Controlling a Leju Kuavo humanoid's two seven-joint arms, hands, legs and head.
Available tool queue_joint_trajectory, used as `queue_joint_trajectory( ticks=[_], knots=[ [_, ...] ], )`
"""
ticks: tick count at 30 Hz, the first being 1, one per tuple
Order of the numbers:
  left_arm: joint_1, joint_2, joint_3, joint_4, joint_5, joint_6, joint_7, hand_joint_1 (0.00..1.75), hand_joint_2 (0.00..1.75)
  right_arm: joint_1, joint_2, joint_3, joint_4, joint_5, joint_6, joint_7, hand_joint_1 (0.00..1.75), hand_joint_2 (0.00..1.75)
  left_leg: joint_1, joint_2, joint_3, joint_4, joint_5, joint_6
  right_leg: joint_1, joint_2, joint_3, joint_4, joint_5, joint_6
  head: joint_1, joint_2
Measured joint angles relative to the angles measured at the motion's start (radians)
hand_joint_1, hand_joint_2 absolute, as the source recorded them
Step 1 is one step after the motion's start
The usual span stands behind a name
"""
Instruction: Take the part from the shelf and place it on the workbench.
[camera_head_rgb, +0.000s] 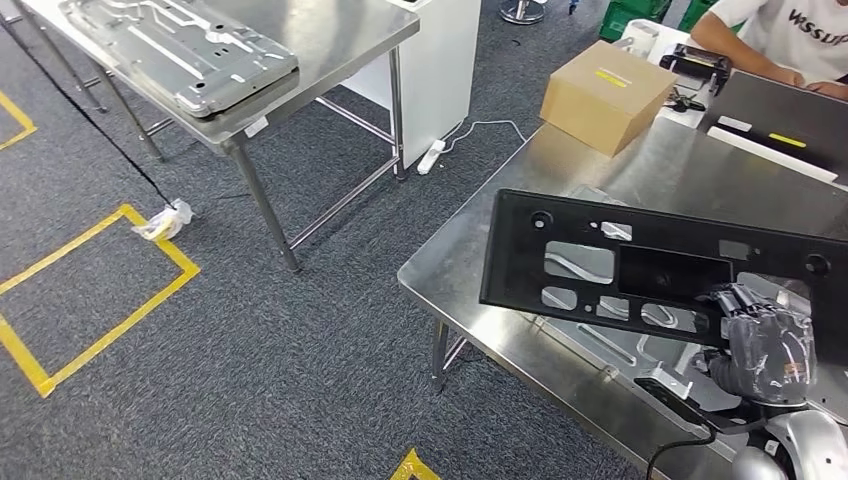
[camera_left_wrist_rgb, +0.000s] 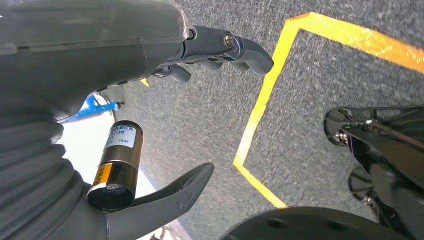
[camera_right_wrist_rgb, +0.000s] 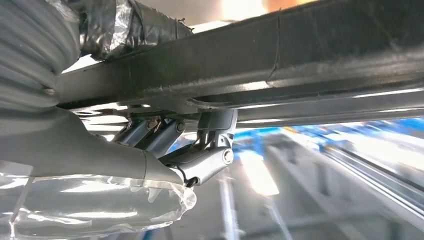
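The place reads as an industrial workshop or test floor. Ahead of the right hand (camera_head_rgb: 765, 345) stands a stainless steel workbench (camera_head_rgb: 480, 255); further off to its left a second steel table (camera_head_rgb: 340, 40) carries a pressed grey metal panel (camera_head_rgb: 185, 45), above dark grey carpet (camera_head_rgb: 300, 330) marked with yellow floor tape (camera_head_rgb: 110, 325).

On my head feed the part (camera_head_rgb: 640, 262) is matte black, and my right hand (camera_head_rgb: 765, 345) on it is dark grey under shiny clear wrap, with paler grey fingers (camera_right_wrist_rgb: 207, 160) in the right wrist feed. The counter (camera_head_rgb: 480, 260) is brushed silver steel, the box (camera_head_rgb: 608, 95) on it plain tan with a yellow label, and the second counter (camera_head_rgb: 340, 40) carries a silver-grey ribbed metal panel (camera_head_rgb: 180, 45). I see the carpet (camera_head_rgb: 300, 350) as speckled dark grey crossed by yellow tape lines (camera_head_rgb: 100, 330), while my left hand (camera_left_wrist_rgb: 150, 75) is grey over it, and the person (camera_head_rgb: 790, 30) wears white.
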Motion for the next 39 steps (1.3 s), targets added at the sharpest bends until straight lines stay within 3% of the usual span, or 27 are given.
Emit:
queue_joint_trajectory(
  ticks=[1,2,4,6,8,10,12,14,16,17,18,19,21,23,26,27,28,30,31,33,34,35,37,39],
  knots=[
    [0.001,0.001,0.002,0.000,-0.002,0.000,0.000,0.00,1.75,0.007,-0.001,-0.026,0.025,0.000,0.000,-0.001,1.75,1.75,0.000,-0.005,-0.022,0.040,-0.008,0.000,0.000,0.013,0.000,0.001,-0.001,0.000,0.000,0.000],
    [0.002,0.002,0.003,0.000,-0.003,0.000,0.000,0.00,1.75,0.014,-0.003,-0.052,0.049,0.000,0.000,-0.003,1.75,1.75,0.000,-0.008,-0.029,0.044,0.006,0.001,0.001,0.027,0.000,0.003,-0.002,0.001,0.000,0.000],
    [0.003,0.005,0.006,0.000,-0.003,0.000,-0.001,0.00,1.75,0.025,-0.005,-0.100,0.085,0.000,0.000,-0.006,1.75,1.75,0.000,-0.025,0.011,-0.061,0.082,0.007,0.000,0.056,0.001,0.011,-0.008,0.005,0.000,0.000],
    [0.004,0.009,0.007,0.000,-0.004,0.000,-0.002,0.00,1.75,0.027,-0.008,-0.130,0.106,0.000,-0.001,-0.007,1.75,1.75,0.002,-0.076,0.062,-0.178,0.132,0.016,-0.001,0.084,-0.002,0.020,-0.013,0.012,0.001,0.000],
    [0.002,0.012,0.007,0.000,-0.004,-0.001,-0.002,0.00,1.75,0.030,-0.010,-0.146,0.122,-0.001,-0.001,-0.007,1.75,1.75,0.000,-0.103,0.079,-0.211,0.133,0.021,-0.008,0.110,-0.011,0.023,-0.012,0.026,0.001,0.000],
    [-0.001,0.013,0.007,0.000,-0.004,-0.001,-0.003,0.00,1.75,0.038,-0.015,-0.157,0.134,-0.001,-0.001,-0.008,1.75,1.75,-0.004,-0.081,0.087,-0.224,0.138,0.028,-0.015,0.131,-0.016,0.021,-0.008,0.043,0.000,0.000],
    [-0.002,0.013,0.007,0.000,-0.004,-0.002,-0.003,0.00,1.75,0.043,-0.023,-0.165,0.143,-0.001,-0.002,-0.009,1.75,1.75,-0.001,-0.053,0.096,-0.243,0.147,0.040,-0.014,0.089,-0.030,0.047,-0.025,0.053,0.002,0.000],
    [-0.001,0.014,0.007,0.000,-0.004,-0.003,-0.003,0.00,1.75,0.039,-0.027,-0.172,0.152,-0.001,-0.001,-0.010,1.75,1.75,-0.001,-0.024,0.101,-0.252,0.149,0.047,-0.012,0.019,-0.080,0.148,-0.077,0.061,0.005,0.000],
    [0.000,0.014,0.007,0.000,-0.004,-0.003,-0.003,0.00,1.75,0.037,-0.028,-0.177,0.166,-0.001,0.003,-0.008,1.75,1.75,-0.003,0.004,0.102,-0.252,0.147,0.048,-0.017,-0.005,-0.141,0.262,-0.116,0.070,0.005,0.000],
    [0.000,0.014,0.007,0.000,-0.005,-0.004,-0.003,0.00,1.75,0.038,-0.028,-0.180,0.176,-0.001,0.006,-0.009,1.75,1.75,-0.003,0.018,0.103,-0.251,0.144,0.047,-0.020,-0.008,-0.152,0.279,-0.110,0.073,0.005,0.000],
    [0.000,0.014,0.008,0.000,-0.006,-0.005,-0.003,0.00,1.75,0.038,-0.028,-0.186,0.189,-0.002,0.009,-0.013,1.75,1.75,-0.003,0.031,0.106,-0.251,0.141,0.046,-0.022,-0.013,-0.140,0.254,-0.086,0.075,0.005,0.000],
    [-0.001,0.014,0.008,0.000,-0.006,-0.006,-0.003,0.00,1.75,0.037,-0.029,-0.194,0.204,-0.002,0.012,-0.020,1.75,1.75,-0.003,0.042,0.109,-0.249,0.137,0.043,-0.024,-0.022,-0.109,0.194,-0.049,0.077,0.005,0.000],
    [-0.002,0.014,0.008,0.000,-0.008,-0.007,-0.003,0.00,1.75,0.032,-0.031,-0.216,0.236,-0.003,0.012,-0.041,1.75,1.75,-0.006,0.063,0.118,-0.247,0.127,0.034,-0.019,-0.065,-0.042,0.063,0.000,0.069,0.005,0.000],
    [-0.004,0.014,0.009,0.000,-0.011,-0.007,-0.004,0.00,1.75,0.025,-0.029,-0.233,0.265,0.007,0.011,-0.058,1.75,1.75,-0.010,0.080,0.125,-0.246,0.119,0.022,-0.010,-0.085,-0.019,0.015,0.006,0.053,0.005,0.000],
    [-0.010,0.015,0.010,0.000,-0.014,-0.006,-0.004,0.00,1.75,0.020,-0.022,-0.240,0.301,0.037,0.010,-0.064,1.75,1.75,-0.010,0.104,0.136,-0.250,0.111,0.004,-0.008,-0.052,-0.022,0.016,0.007,0.034,0.004,0.000],
    [-0.011,0.015,0.011,0.000,-0.015,-0.006,-0.004,0.00,1.75,0.019,-0.019,-0.240,0.312,0.046,0.009,-0.064,1.31,1.31,-0.008,0.096,0.139,-0.246,0.104,-0.002,-0.011,-0.042,-0.020,0.013,0.008,0.029,0.004,0.000],
    [-0.013,0.015,0.012,0.000,-0.015,-0.005,-0.004,0.00,1.75,0.013,-0.014,-0.241,0.324,0.056,0.007,-0.062,0.87,0.87,-0.007,0.072,0.132,-0.222,0.087,-0.007,-0.014,-0.033,-0.019,0.010,0.010,0.022,0.004,0.000],
    [-0.013,0.016,0.012,0.000,-0.017,-0.006,-0.005,0.00,1.75,-0.012,0.000,-0.240,0.358,0.082,0.000,-0.045,0.00,0.00,-0.004,0.013,0.082,-0.113,0.030,-0.010,-0.015,-0.018,-0.017,0.007,0.011,0.010,0.002,0.000],
    [-0.012,0.016,0.013,0.000,-0.019,-0.006,-0.005,0.00,1.75,-0.030,0.007,-0.239,0.387,0.105,-0.005,-0.030,0.00,0.00,-0.004,-0.005,0.042,-0.037,-0.003,-0.010,-0.013,-0.010,-0.017,0.008,0.010,0.005,0.002,0.000],
    [-0.011,0.017,0.013,0.000,-0.022,-0.007,-0.005,0.00,0.87,-0.065,0.019,-0.234,0.462,0.154,-0.018,0.005,0.00,0.00,-0.004,-0.011,-0.018,0.061,-0.024,-0.008,-0.008,0.005,-0.016,0.009,0.009,0.002,0.001,0.000],
    [-0.010,0.017,0.013,0.000,-0.024,-0.008,-0.005,0.00,0.44,-0.086,0.022,-0.232,0.500,0.173,-0.023,0.017,0.00,0.00,-0.004,-0.011,-0.026,0.062,-0.007,-0.005,-0.006,0.012,-0.014,0.010,0.008,0.002,0.001,0.000],
    [-0.009,0.018,0.014,0.000,-0.025,-0.009,-0.005,0.00,0.00,-0.112,0.025,-0.231,0.539,0.186,-0.028,0.025,0.00,0.00,-0.004,-0.011,-0.010,0.017,0.030,-0.002,-0.005,0.019,-0.012,0.012,0.008,0.002,0.001,0.000],
    [-0.010,0.020,0.014,0.000,-0.026,-0.009,-0.005,0.00,0.00,-0.161,0.030,-0.228,0.619,0.202,-0.041,0.032,0.00,0.00,-0.004,-0.015,0.048,-0.126,0.104,0.005,-0.001,0.032,-0.009,0.017,0.004,0.007,0.001,0.000],
    [-0.014,0.020,0.014,0.000,-0.027,-0.009,-0.005,0.00,0.00,-0.198,0.033,-0.227,0.683,0.210,-0.055,0.035,0.00,0.00,-0.004,-0.018,0.084,-0.213,0.135,0.011,0.006,0.039,-0.008,0.022,-0.001,0.016,0.002,0.000]
  ],
)
